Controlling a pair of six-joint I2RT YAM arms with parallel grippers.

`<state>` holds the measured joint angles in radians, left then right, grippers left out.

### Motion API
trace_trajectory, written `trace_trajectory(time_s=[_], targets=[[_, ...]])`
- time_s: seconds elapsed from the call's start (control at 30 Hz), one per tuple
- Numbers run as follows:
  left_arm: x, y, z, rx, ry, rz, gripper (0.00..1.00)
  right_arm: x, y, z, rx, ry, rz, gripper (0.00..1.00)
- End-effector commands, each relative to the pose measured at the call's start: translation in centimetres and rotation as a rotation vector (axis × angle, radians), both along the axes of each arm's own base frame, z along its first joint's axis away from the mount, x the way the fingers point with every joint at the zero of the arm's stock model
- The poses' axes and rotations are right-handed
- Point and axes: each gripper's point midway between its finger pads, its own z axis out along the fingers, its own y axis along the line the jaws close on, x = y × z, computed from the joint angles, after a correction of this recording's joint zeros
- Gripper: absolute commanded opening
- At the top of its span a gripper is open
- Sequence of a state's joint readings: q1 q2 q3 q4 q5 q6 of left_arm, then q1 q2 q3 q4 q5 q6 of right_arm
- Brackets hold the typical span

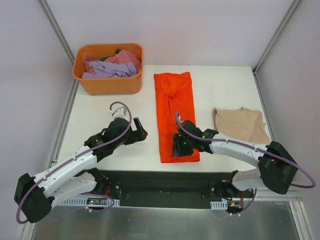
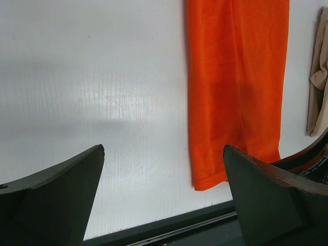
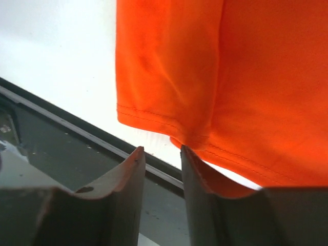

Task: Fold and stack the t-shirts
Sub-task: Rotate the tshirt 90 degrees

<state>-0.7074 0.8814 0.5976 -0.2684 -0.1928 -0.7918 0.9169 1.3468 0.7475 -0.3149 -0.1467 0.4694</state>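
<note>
An orange t-shirt (image 1: 174, 107), folded into a long strip, lies in the middle of the white table. It also shows in the left wrist view (image 2: 236, 77) and the right wrist view (image 3: 230, 77). A folded beige t-shirt (image 1: 240, 125) lies to its right. My right gripper (image 1: 176, 149) is at the orange shirt's near hem. In its own view the right gripper (image 3: 162, 148) has its jaws a narrow gap apart with nothing between them, and the hem rests against the right fingertip (image 3: 185, 151). My left gripper (image 1: 141, 134) (image 2: 164, 147) is wide open and empty, left of the shirt's near corner.
An orange basket (image 1: 107, 87) with pink, lilac and green clothes stands at the back left. The beige shirt's edge shows in the left wrist view (image 2: 320, 87). The table's dark front edge (image 3: 61, 128) runs just below the orange hem.
</note>
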Motion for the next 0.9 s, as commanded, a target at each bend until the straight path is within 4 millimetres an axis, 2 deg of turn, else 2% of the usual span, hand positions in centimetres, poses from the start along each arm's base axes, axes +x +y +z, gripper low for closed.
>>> trace_trajectory(time_s=[0.0, 0.13, 0.37, 0.47, 0.53, 0.6, 0.77, 0.87], targets=[[0.1, 0.3, 0.1, 0.025, -0.021, -0.005, 0.99, 1.2, -1.1, 1.1, -0.078, -0.072, -0.021, 0.39], [0.1, 0.2, -0.2, 0.031, -0.011, -0.01, 0.99, 2.0, -1.0, 0.5, -0.117, -0.083, -0.007, 0.45], [0.0, 0.2, -0.3, 0.035, -0.009, -0.015, 0.99, 1.9, -1.1, -0.9, -0.18, -0.044, 0.011, 0.42], [0.0, 0.3, -0.4, 0.036, -0.01, -0.014, 0.99, 1.2, -0.6, -1.0, -0.148, -0.015, 0.022, 0.34], [0.1, 0.3, -0.3, 0.035, -0.011, -0.014, 0.99, 0.8, -0.6, -1.0, -0.14, -0.004, 0.026, 0.23], [0.1, 0.2, -0.2, 0.034, -0.014, -0.015, 0.99, 0.6, -0.5, -0.6, -0.126, -0.006, 0.032, 0.18], [0.1, 0.3, -0.3, 0.038, -0.011, -0.016, 0.99, 1.1, -1.6, -0.6, -0.189, -0.034, 0.025, 0.26], [0.0, 0.2, -0.5, 0.04, -0.007, -0.017, 0.99, 1.7, -2.5, -0.7, -0.245, -0.061, 0.007, 0.26]])
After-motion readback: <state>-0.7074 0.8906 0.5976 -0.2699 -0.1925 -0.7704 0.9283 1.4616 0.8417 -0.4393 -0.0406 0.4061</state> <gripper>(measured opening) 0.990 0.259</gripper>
